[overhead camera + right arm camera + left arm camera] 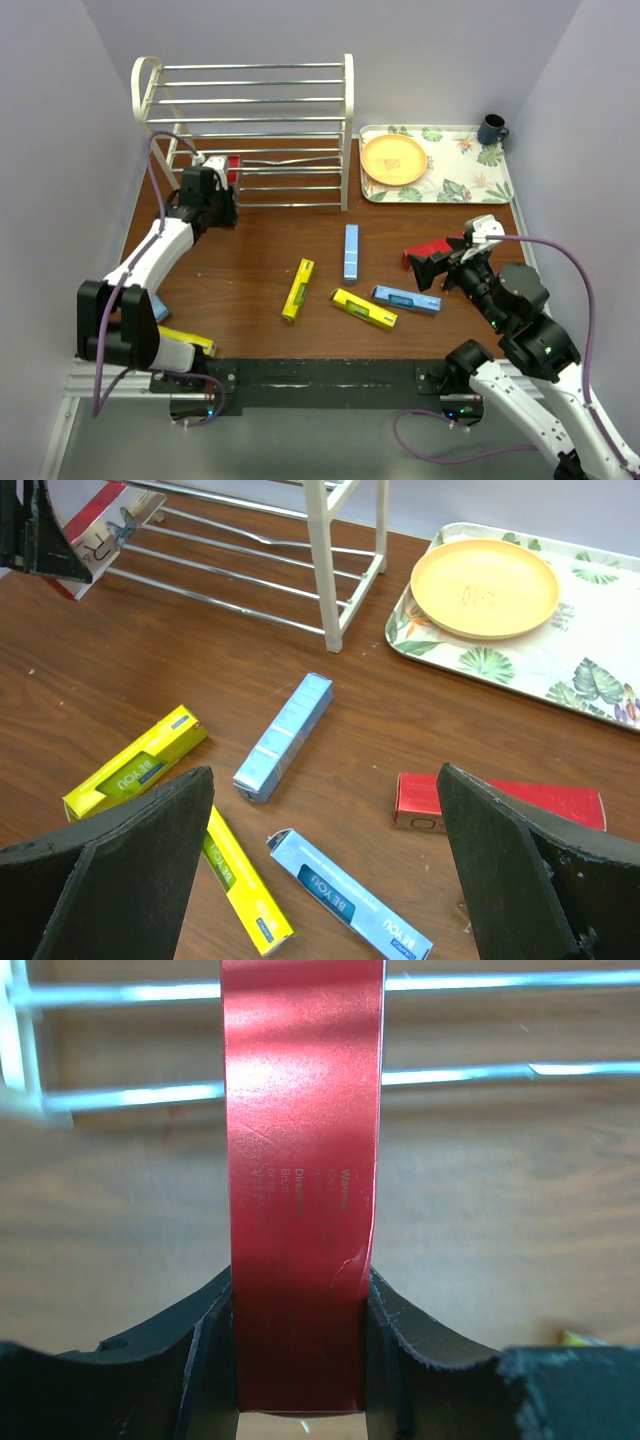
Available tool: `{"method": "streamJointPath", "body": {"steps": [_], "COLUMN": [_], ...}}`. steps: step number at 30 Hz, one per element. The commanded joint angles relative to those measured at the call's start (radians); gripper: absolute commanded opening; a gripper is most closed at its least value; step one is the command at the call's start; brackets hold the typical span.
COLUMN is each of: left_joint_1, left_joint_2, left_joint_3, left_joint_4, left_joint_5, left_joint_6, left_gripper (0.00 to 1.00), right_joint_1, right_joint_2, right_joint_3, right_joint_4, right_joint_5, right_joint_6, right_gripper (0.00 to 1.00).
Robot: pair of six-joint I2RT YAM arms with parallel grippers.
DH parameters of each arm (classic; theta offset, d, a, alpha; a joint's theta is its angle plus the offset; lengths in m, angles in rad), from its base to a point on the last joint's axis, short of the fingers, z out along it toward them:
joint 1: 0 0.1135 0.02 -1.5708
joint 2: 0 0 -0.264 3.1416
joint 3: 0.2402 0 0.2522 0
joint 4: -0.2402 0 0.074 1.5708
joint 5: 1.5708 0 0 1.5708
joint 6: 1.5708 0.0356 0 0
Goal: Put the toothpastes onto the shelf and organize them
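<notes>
My left gripper (226,186) is shut on a red toothpaste carton (233,168) and holds it at the left end of the white wire shelf (250,100), by the bottom tier. In the left wrist view the red carton (300,1180) is clamped between both fingers, with the shelf bars (480,1075) behind it. My right gripper (440,266) is open and empty above the table. Below it lie a red carton (500,802), two light blue cartons (285,736) (350,895) and two yellow cartons (135,762) (245,885). A third yellow carton (187,341) lies by the left arm's base.
A floral tray (470,175) at the back right holds a yellow plate (394,160) and a dark mug (491,129). The shelf's right end post (325,560) stands next to the tray. Walls close in on both sides.
</notes>
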Motion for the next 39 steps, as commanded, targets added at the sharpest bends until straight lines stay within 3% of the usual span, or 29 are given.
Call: {"method": "streamJointPath", "body": {"steps": [1, 6, 15, 28, 39], "left_joint_1": [-0.002, 0.012, 0.096, 0.133, 0.133], "left_joint_2": [0.092, 0.192, 0.246, 0.352, 0.398], "left_joint_3": [0.082, 0.116, 0.062, 0.068, 0.044], "left_joint_4": [0.184, 0.252, 0.441, 0.51, 0.593], "left_joint_5": [-0.083, -0.134, -0.045, -0.003, -0.028], "left_joint_6": [0.114, 0.165, 0.18, 0.186, 0.163], "left_gripper": [0.05, 0.05, 0.09, 0.17, 0.47], "right_joint_1": [0.004, 0.004, 0.004, 0.004, 0.004], "right_joint_2": [0.012, 0.042, 0.062, 0.071, 0.07], "right_joint_3": [0.021, 0.037, 0.032, 0.037, 0.047], "right_joint_4": [0.005, -0.006, -0.003, -0.017, -0.037], "right_joint_5": [0.053, 0.076, 0.101, 0.129, 0.139], "right_joint_6": [-0.005, -0.041, -0.044, -0.044, -0.045], "right_gripper": [0.99, 0.98, 0.99, 0.99, 0.99]}}
